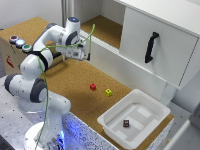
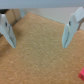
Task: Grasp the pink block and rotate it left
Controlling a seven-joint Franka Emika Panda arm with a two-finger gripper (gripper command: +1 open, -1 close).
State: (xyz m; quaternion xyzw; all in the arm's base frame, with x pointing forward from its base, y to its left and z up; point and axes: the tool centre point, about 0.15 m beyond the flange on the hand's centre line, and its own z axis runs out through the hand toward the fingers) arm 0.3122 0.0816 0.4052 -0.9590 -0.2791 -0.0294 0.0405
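The pink block [image 1: 93, 86] is a tiny reddish cube lying on the cork tabletop, near the middle of the exterior view. My gripper [image 1: 89, 56] hangs well above the cork, toward the back and the exterior view's left of the block, not touching it. In the wrist view the two fingers [image 2: 7, 32] stand wide apart with only bare cork between them, so my gripper [image 2: 36, 35] is open. A pink patch at the picture's edge is the pink block [image 2: 81, 77], partly cut off.
A yellow cube [image 1: 108, 92] lies just to the exterior view's right of the pink block. A white tray [image 1: 107, 120] holds a dark brown cube [image 1: 126, 123]. A white cabinet with a black handle [image 1: 151, 47] stands behind. A box with buttons [image 1: 19, 43] sits at the exterior view's left.
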